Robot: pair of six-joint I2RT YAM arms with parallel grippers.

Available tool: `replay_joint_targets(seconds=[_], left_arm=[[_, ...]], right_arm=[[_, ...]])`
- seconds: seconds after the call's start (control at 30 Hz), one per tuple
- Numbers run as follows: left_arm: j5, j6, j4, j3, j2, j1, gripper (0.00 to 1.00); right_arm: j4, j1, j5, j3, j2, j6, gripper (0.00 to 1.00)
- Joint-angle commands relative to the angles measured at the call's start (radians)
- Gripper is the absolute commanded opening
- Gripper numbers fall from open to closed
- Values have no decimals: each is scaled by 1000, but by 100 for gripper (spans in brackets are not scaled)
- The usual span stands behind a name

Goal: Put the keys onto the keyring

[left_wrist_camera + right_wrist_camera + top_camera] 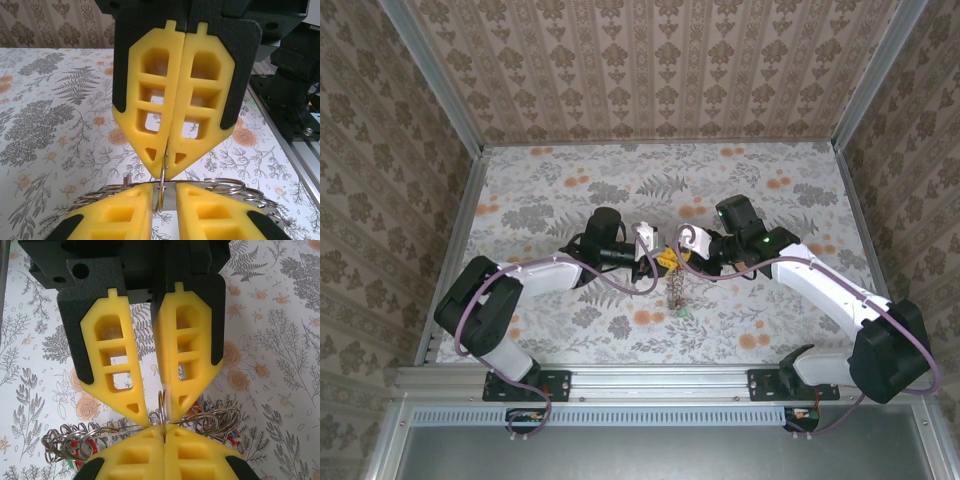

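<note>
Keys (pixel 677 295) hang bunched above the surface (pixel 570 180), below a thin ring (pixel 161 407) standing upright, edge-on. Right fingers (pixel 200 100) are clenched on its rim — left fingers (pixel 112 365) straddle it from the opposite side, slightly parted.

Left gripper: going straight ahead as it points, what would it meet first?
Likely the right gripper, shut and nearly tip to tip with the left gripper. The ring it pinches stands between the left one's fingers.

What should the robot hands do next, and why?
Probably the left gripper should close on the thin ring. The right gripper is shut on it, but the left's pads stand slightly apart around it, so only one hand holds it.
</note>
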Motion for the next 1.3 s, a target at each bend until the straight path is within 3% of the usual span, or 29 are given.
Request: replay_joint_targets(seconds=[0.0,0.2,0.47,0.8,1.03,1.17,1.27], left_arm=[[-1,9,34,6,-36,-18,17],[-19,11,40,0,-39,-22,8],[-36,18,33,8,-41,-28,13],[-70,21,22,17,-45,-36,0],[-116,-10,88,-20,-58,-31,0],[-117,-56,179,-68,-64,-7,0],[-110,-96,239,-105,-74,16,0]], right_arm=[[26,8,-21,38,-18,-3,0],[24,8,-26,38,-16,3,0],[10,9,-35,54,-8,23,0],[-21,18,-30,78,7,29,1],[35,0,61,46,-53,115,22],[174,-110,38,-24,-147,330,33],[225,-185,108,-53,-164,526,41]])
